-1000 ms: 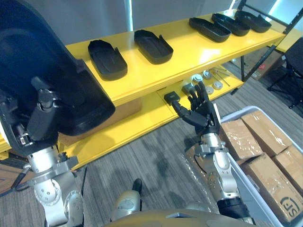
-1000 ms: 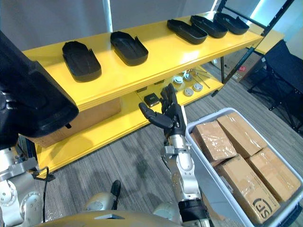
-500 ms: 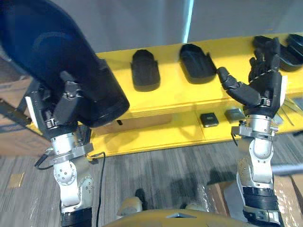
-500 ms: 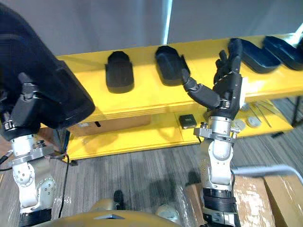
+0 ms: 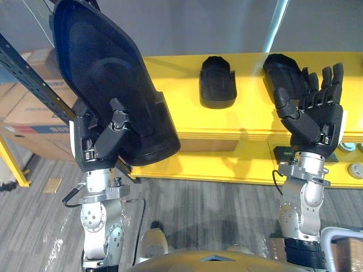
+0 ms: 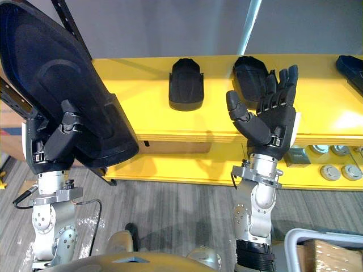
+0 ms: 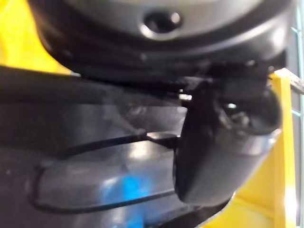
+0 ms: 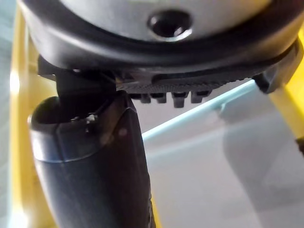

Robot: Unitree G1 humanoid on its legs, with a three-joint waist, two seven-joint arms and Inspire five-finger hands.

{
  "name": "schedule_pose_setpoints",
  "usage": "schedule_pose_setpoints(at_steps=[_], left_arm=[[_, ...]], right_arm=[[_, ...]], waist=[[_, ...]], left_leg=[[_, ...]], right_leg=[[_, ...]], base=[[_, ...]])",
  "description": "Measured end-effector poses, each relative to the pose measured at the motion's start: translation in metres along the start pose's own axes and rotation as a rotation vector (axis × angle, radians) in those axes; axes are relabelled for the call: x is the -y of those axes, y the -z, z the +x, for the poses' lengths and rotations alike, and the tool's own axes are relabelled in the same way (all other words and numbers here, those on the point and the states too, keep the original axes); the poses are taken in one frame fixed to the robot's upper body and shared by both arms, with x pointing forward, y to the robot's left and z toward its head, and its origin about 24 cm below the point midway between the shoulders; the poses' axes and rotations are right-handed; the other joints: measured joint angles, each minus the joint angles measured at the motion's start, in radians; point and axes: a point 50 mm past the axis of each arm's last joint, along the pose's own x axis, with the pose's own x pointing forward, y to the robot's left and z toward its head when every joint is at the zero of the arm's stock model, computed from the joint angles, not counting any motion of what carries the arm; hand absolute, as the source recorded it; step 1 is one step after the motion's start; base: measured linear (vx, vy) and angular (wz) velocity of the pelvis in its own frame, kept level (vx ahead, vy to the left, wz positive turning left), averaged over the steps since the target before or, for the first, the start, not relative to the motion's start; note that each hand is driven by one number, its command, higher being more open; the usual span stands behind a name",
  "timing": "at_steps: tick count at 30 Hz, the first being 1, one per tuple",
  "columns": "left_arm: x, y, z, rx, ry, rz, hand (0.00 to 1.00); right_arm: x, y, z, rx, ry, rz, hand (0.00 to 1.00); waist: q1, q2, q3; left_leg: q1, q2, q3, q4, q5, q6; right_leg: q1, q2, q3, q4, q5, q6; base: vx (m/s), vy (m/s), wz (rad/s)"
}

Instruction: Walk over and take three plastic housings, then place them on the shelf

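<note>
The left hand (image 5: 106, 140) is raised and clamped on a large housing (image 5: 105, 73). Its thumb (image 7: 223, 142) lies curled against the hollow inner face while the fingers are hidden behind the shell. The large housing stands steeply tilted above this hand, open side towards the robot, its left side edge held in the grip. Its upper end reaches well above the wrist.

The right hand (image 6: 271, 122) is held up empty, fingers straight and apart, thumb spread out to the side, the palm turned towards the left hand.

Past both hands runs the yellow shelf (image 5: 176, 79). A second housing (image 5: 217, 82) lies on it, open side up, between the two hands and beyond them. A third housing (image 5: 281, 65) lies just behind the right hand's fingertips, partly covered by them. The end of a fourth housing (image 6: 354, 65) shows further out on the right hand's outer side.

Below the right hand's wrist level, the lower shelf (image 6: 187, 167) carries several round parts (image 6: 329, 171). A cardboard box (image 5: 25, 110) sits behind the left hand's outer side, and a bin's rim (image 6: 295, 235) shows near the right forearm.
</note>
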Motion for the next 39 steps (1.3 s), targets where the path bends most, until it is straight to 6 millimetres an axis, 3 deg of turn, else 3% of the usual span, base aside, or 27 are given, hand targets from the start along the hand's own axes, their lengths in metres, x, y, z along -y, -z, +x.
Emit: schedule_pose_setpoints(at_steps=[1,2,3,5,6,8,10,11,13,15,19,25,29,34,39], left_arm=[[0.0,0.0,0.0,-0.002,0.007,0.032,0.0],[-0.003,-0.004,0.002,0.008,0.055,0.111,0.0],[-0.006,-0.007,0.003,0.013,0.077,0.154,0.0],[-0.013,-0.01,0.006,0.015,0.101,0.207,0.0],[-0.019,-0.013,0.008,0.015,0.101,0.223,0.0],[-0.025,-0.016,0.015,0.027,0.093,0.242,0.0],[-0.025,-0.018,0.027,0.042,0.093,0.225,0.0],[-0.025,-0.017,0.03,0.045,0.09,0.213,0.0],[-0.02,-0.009,0.039,0.023,0.092,0.186,0.0],[-0.016,0.003,0.04,-0.036,0.098,0.168,0.0],[-0.001,0.024,0.035,-0.169,0.161,0.119,0.0],[0.005,0.028,0.041,-0.204,0.163,-0.054,0.0],[0.014,0.037,0.061,-0.204,0.143,-0.095,0.0],[-0.004,0.059,0.084,-0.264,-0.023,-0.07,0.0],[-0.01,0.055,0.118,-0.238,-0.083,-0.092,0.0]], right_arm=[[-0.001,-0.001,0.001,0.009,-0.008,0.0,1.0],[-0.003,0.003,-0.005,0.003,0.019,0.03,1.0],[-0.005,0.006,-0.007,-0.009,0.026,0.042,1.0],[-0.011,0.013,-0.013,-0.052,0.007,0.045,1.0],[-0.015,0.019,-0.018,-0.089,-0.009,0.053,1.0],[-0.022,0.024,-0.022,-0.122,-0.044,0.047,1.0],[-0.024,0.024,-0.023,-0.123,-0.089,0.006,1.0],[-0.025,0.024,-0.022,-0.122,-0.098,0.006,1.0],[-0.025,0.024,-0.022,-0.123,-0.109,0.006,1.0],[-0.022,0.022,-0.02,-0.123,-0.116,-0.01,1.0],[-0.011,0.017,-0.014,-0.108,-0.109,-0.052,1.0],[-0.007,0.015,-0.012,-0.12,-0.128,-0.077,1.0],[-0.011,0.021,-0.02,-0.175,-0.142,-0.067,1.0],[-0.012,0.027,-0.031,-0.248,-0.202,-0.068,1.0],[-0.009,0.029,-0.034,-0.292,-0.253,-0.094,1.0]], waist=[[0.0,0.016,-0.008],[-0.006,-0.023,-0.004],[-0.011,-0.041,0.0],[-0.006,-0.048,0.004],[0.001,-0.053,0.002],[0.003,-0.051,0.004],[-0.018,-0.063,-0.003],[-0.018,-0.064,-0.004],[-0.027,-0.064,-0.006],[-0.045,-0.053,-0.009],[-0.061,-0.036,-0.019],[-0.073,-0.038,-0.019],[-0.083,-0.036,-0.019],[-0.134,-0.032,-0.017],[-0.151,-0.027,-0.011]], left_leg=[[0.01,-0.009,0.001,-0.006,-0.059,-0.073],[0.012,-0.074,0.037,0.024,-0.097,-0.05],[-0.004,-0.102,0.05,0.067,-0.142,-0.021],[-0.032,-0.123,0.077,0.15,-0.197,0.029],[-0.022,-0.129,0.115,0.145,-0.207,0.056],[-0.004,-0.143,0.125,0.105,-0.193,0.083],[0.035,-0.187,0.11,-0.014,-0.136,0.105],[0.046,-0.195,0.109,-0.041,-0.122,0.11],[0.06,-0.202,0.098,-0.102,-0.079,0.115],[0.05,-0.211,0.073,-0.105,-0.067,0.115],[0.046,-0.205,0.065,-0.144,-0.038,0.11],[0.094,-0.199,0.092,-0.22,-0.001,0.102],[0.112,-0.203,0.125,-0.28,0.026,0.106],[0.132,-0.208,0.182,-0.33,0.048,0.108],[0.129,-0.206,0.21,-0.335,0.053,0.108]], right_leg=[[-0.009,-0.011,0.014,0.006,0.003,0.008],[-0.008,-0.08,0.045,-0.006,0.025,0.013],[0.002,-0.108,0.046,-0.03,0.065,-0.007],[-0.013,-0.139,0.035,-0.045,0.182,-0.041],[-0.036,-0.15,0.026,-0.048,0.242,-0.094],[-0.073,-0.109,0.059,0.019,0.188,-0.067],[-0.075,-0.016,0.088,0.038,0.076,-0.033],[-0.074,0.004,0.087,0.023,0.062,-0.037],[-0.07,0.094,0.11,-0.091,0.057,-0.05],[-0.046,0.123,0.117,-0.144,0.077,-0.076],[-0.048,0.14,0.115,-0.173,0.107,-0.088],[-0.047,0.153,0.146,-0.183,0.121,-0.097],[-0.075,0.154,0.177,-0.181,0.121,-0.097],[-0.109,0.157,0.239,-0.184,0.123,-0.097],[-0.14,0.161,0.27,-0.171,0.129,-0.097]], base=[[-0.01,0.554,-0.48],[-0.02,0.548,-0.21],[-0.02,0.517,-0.2],[-0.03,0.503,-0.37],[-0.02,0.552,-0.56],[0.0,0.327,-0.2],[0.02,0.197,0.31],[0.02,0.161,0.19],[0.01,0.082,0.21],[0.05,-0.018,0.33],[0.05,-0.023,0.11],[0.0,-0.013,-0.12],[-0.06,0.023,-0.19],[-0.06,0.035,-0.32],[-0.02,0.016,-0.18]])
